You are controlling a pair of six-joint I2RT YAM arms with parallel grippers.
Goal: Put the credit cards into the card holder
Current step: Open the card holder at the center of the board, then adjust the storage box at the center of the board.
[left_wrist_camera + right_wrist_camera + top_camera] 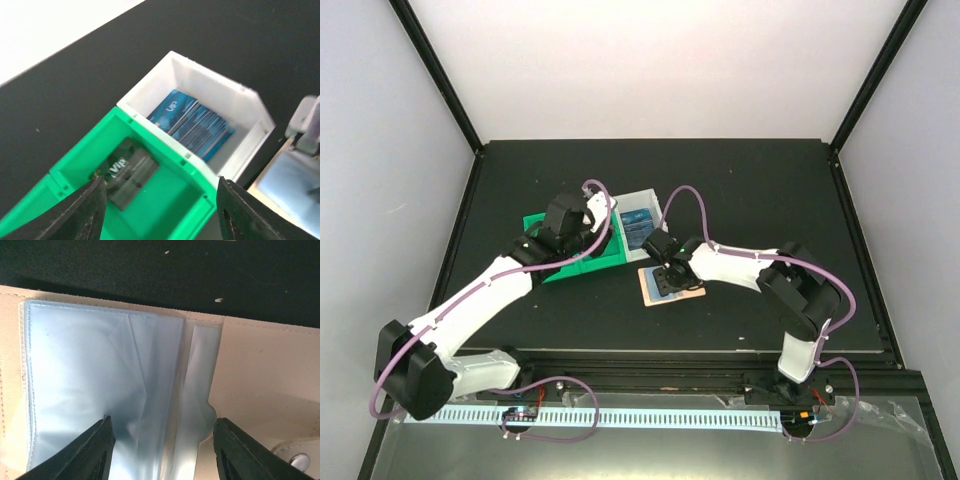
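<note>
The tan card holder (pixel 672 287) lies open on the black table; in the right wrist view its clear plastic sleeves (pixel 115 390) and beige leather (pixel 265 375) fill the frame. My right gripper (pixel 161 440) is open, pressed down over the sleeves. Dark cards marked VIP (pixel 127 172) lie in the green bin (pixel 165 200). Blue cards (pixel 192 125) are stacked in the white bin (pixel 240 97). My left gripper (pixel 160 210) is open and empty, hovering above the green bin (pixel 575 255).
The white bin (pixel 640 225) stands directly right of the green bin, and the card holder lies just in front of it. The right arm's wrist (pixel 305 125) shows at the right edge of the left wrist view. Black frame rails border the table.
</note>
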